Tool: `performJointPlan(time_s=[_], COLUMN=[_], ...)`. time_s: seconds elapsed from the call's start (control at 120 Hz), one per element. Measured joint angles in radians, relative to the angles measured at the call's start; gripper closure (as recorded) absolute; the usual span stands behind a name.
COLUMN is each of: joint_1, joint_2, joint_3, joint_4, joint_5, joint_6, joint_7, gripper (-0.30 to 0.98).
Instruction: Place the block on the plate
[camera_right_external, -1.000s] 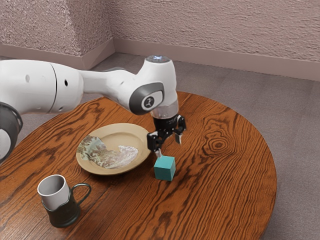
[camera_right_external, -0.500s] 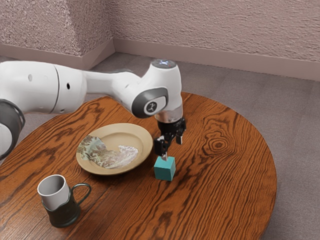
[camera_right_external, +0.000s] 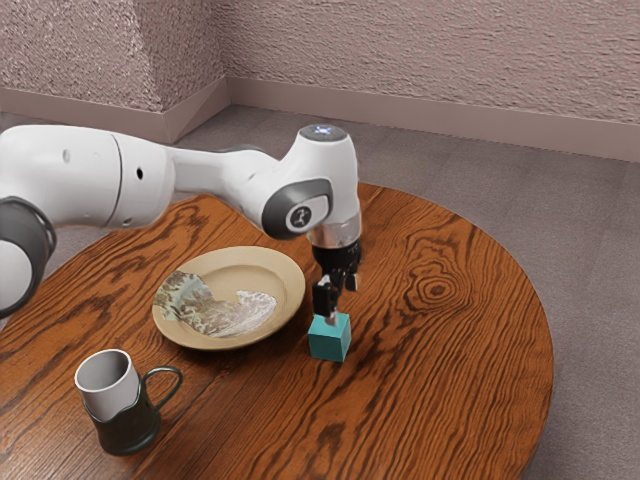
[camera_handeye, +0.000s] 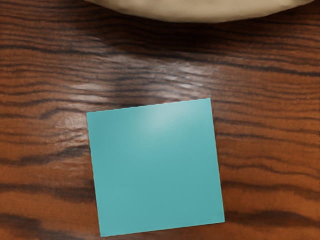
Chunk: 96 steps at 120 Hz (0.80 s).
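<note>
My gripper (camera_right_external: 342, 301) is open above the teal block (camera_right_external: 329, 337), its two fingertips apart, the nearer one overlapping the block's top edge in the exterior view. Whether that tip touches the block, I cannot tell. The block rests upright on the wooden table, beside the beige plate (camera_right_external: 234, 259) with its painted picture. From the wrist camera, the top face of the block (camera_handeye: 156, 167) looks large and slightly turned beneath my hand, with bare wood separating it from the rim of the plate (camera_handeye: 210, 11).
A grey and dark green mug (camera_right_external: 127, 415) with a looped handle stands near the exterior view's lower left, in front of the plate. The round wooden table (camera_right_external: 450, 350) has its curved edge toward the exterior view's right.
My hand has turned and come lower, shifting slightly toward the exterior view's right overall. The block, plate and mug have stayed where they were.
</note>
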Motion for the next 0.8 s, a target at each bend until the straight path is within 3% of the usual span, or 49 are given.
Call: performJointPlan(time_s=[0.225, 0.8], joint_1=[0.061, 0.082], joint_2=[-0.002, 0.026], joint_3=[-0.021, -0.023], joint_4=[-0.013, -0.080], joint_5=[0.002, 0.004], joint_6=[0.002, 0.097], joint_7=[-0.034, -0.070], gripper=[0.00, 0.00])
